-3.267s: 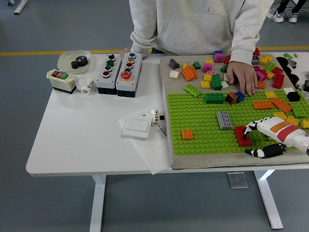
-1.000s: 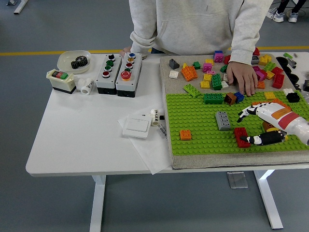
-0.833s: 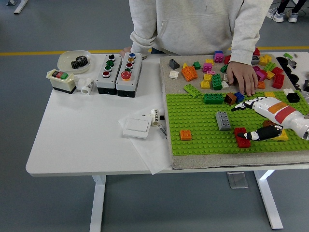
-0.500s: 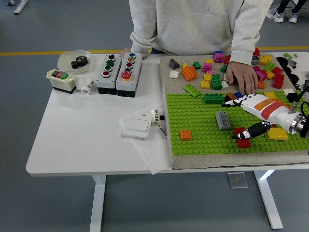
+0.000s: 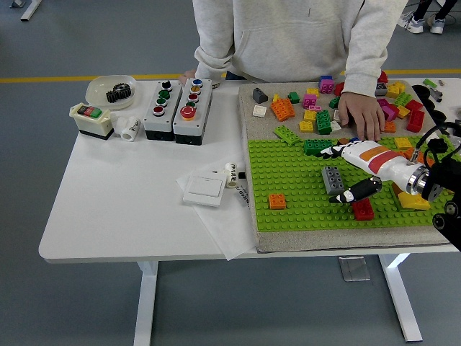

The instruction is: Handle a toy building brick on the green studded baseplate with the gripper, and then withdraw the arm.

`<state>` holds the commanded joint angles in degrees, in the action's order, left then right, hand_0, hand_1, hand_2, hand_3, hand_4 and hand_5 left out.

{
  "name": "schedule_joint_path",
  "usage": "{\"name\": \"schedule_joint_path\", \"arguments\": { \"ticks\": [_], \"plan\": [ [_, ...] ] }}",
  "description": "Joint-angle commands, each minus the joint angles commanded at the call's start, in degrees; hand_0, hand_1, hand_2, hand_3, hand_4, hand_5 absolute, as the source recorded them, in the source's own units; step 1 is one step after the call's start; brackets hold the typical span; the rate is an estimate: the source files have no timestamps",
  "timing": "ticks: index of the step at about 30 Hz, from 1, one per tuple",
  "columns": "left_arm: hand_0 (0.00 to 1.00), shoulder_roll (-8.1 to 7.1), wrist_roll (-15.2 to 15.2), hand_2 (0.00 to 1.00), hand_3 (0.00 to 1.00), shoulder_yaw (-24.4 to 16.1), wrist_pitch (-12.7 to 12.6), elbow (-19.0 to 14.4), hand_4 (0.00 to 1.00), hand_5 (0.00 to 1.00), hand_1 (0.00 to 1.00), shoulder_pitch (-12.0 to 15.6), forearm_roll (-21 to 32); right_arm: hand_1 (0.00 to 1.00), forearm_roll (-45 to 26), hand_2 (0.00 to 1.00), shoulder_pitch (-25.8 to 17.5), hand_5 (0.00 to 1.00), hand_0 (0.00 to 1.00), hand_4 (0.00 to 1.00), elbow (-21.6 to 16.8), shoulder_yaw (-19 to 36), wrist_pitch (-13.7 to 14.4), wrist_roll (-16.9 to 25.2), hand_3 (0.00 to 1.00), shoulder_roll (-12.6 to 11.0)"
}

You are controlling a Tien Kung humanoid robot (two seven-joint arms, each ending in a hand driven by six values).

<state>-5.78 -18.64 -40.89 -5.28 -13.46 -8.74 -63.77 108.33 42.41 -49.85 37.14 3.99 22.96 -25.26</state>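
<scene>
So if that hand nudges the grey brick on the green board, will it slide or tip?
Probably neither: the grey brick looks seated on the green board's studs, so it likely resists sliding. It seems rigid, low and wide, so unlikely to tip. The right hand hovers beside it, fingers spread.

White table [image 5: 122, 209] spans scene. Far left: white bowl [image 5: 110, 91] holding black gear [image 5: 117, 92]. Just near it, beige switch box [image 5: 91, 120] with red-green rocker. White cylinder [image 5: 130, 127] lies beside box. Two grey button boxes [image 5: 178, 110] stand side by side right of cylinder. White wall switch [image 5: 204, 189] rests on paper sheet [image 5: 223, 216], centre near. Person in light grey hoodie [image 5: 295, 36] stands at far side, one hand [image 5: 360, 115] resting on loose bricks.
</scene>
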Motion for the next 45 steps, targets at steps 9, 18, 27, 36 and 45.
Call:
{"name": "schedule_joint_path", "arguments": {
  "ticks": [9, 18, 27, 36, 45],
  "plan": [
    [0.732, -0.16, -0.12, 0.741, 0.6, 0.18, 0.1, -0.13, 0.668, 0.607, 0.733, -0.1, 0.04, 0.718, -1.28, 0.739, 2.36, 0.43, 0.785, 0.998, 5.84, -1.6, -0.55, -0.32, 0.802, 2.75],
    [0.732, -0.25, -0.14, 0.74, 0.6, 0.49, 0.14, -0.22, 0.669, 0.608, 0.73, -0.3, 0.35, 0.699, -2.45, 0.725, 3.47, 0.441, 0.781, 0.992, 11.01, -2.4, -0.02, -0.3, 0.785, 4.78],
    [0.735, -0.28, -0.12, 0.74, 0.6, 0.97, 0.1, -0.29, 0.669, 0.608, 0.731, -0.68, 0.75, 0.688, -2.51, 0.715, 3.79, 0.44, 0.768, 0.98, 12.95, -2.79, 0.54, 0.01, 0.778, 5.29],
    [0.735, -0.3, -0.11, 0.741, 0.601, 1.11, 0.08, -0.32, 0.67, 0.608, 0.73, -0.87, 0.8, 0.669, -1.89, 0.692, 3.97, 0.448, 0.751, 0.946, 13.77, -3.29, 0.97, 0.18, 0.71, 5.34],
    [0.736, -0.26, -0.12, 0.741, 0.6, 1.09, 0.02, -0.33, 0.671, 0.609, 0.73, -0.99, 0.74, 0.667, -1.64, 0.693, 4.08, 0.449, 0.752, 0.94, 14.35, -3.77, 1.49, 0.44, 0.707, 5.6]
  ]
}}
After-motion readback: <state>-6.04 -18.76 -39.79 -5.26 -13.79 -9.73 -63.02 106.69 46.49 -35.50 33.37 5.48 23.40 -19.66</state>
